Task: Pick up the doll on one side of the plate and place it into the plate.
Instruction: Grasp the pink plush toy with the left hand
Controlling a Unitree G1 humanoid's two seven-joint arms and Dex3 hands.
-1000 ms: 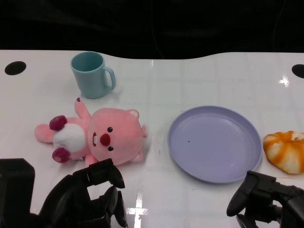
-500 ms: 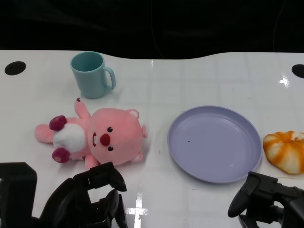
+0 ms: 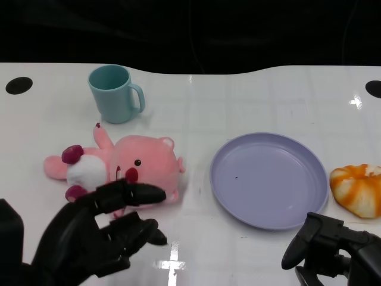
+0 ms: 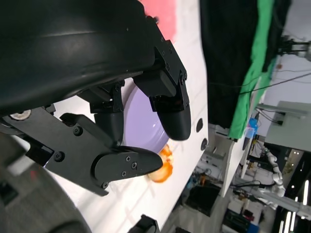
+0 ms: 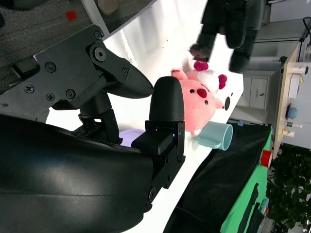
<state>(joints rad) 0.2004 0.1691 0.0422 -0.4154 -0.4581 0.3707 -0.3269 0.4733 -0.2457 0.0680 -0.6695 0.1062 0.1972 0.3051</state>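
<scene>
A pink plush doll with a white belly lies on its back on the white table, left of the purple plate. My left hand hovers just in front of the doll with fingers spread, its fingertips over the doll's lower edge, holding nothing. My right hand stays low at the front right, in front of the plate, fingers closed and empty. The right wrist view shows the doll and my left hand beyond it. The left wrist view shows part of the plate.
A teal mug stands behind the doll. An orange-and-white bun-shaped toy lies right of the plate. Black holes mark the table's far corners. Dark cloth runs behind the table's back edge.
My left hand has risen and moved forward, opening its fingers over the doll's near edge. The right hand has barely moved.
</scene>
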